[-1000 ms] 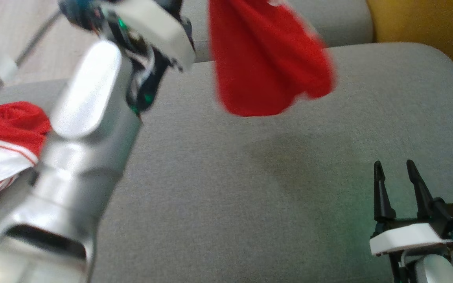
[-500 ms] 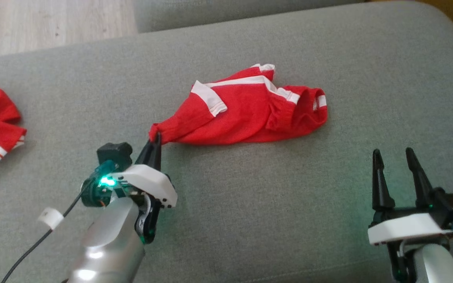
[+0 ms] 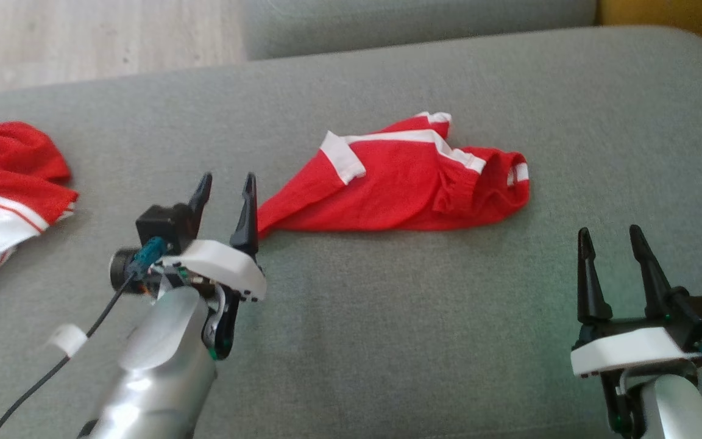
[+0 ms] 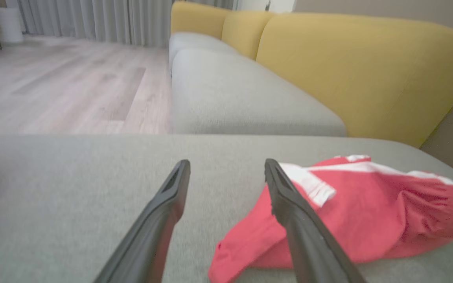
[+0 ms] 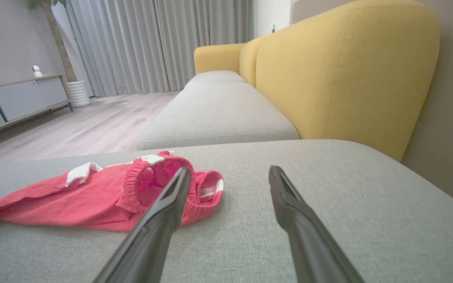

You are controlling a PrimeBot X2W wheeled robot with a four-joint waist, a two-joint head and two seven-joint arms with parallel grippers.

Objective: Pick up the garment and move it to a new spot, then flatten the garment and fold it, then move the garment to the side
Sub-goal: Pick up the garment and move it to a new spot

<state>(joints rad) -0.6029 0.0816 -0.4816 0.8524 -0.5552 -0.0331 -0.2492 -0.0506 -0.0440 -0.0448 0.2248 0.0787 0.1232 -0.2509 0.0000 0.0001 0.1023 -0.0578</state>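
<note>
In the head view a finger (image 3: 246,213) of the left gripper (image 3: 227,178) is covering the garment's (image 3: 400,189) near tip, so whether they are touching is not showing. The left edge is cutting off a second red-and-white cloth (image 3: 3,177). In the right wrist view a finger (image 5: 167,204) of the right gripper (image 5: 230,169) is hiding part of the garment's waistband, and a white object (image 5: 36,70) on the cabinet (image 5: 26,96) is appearing too small to identify.
</note>
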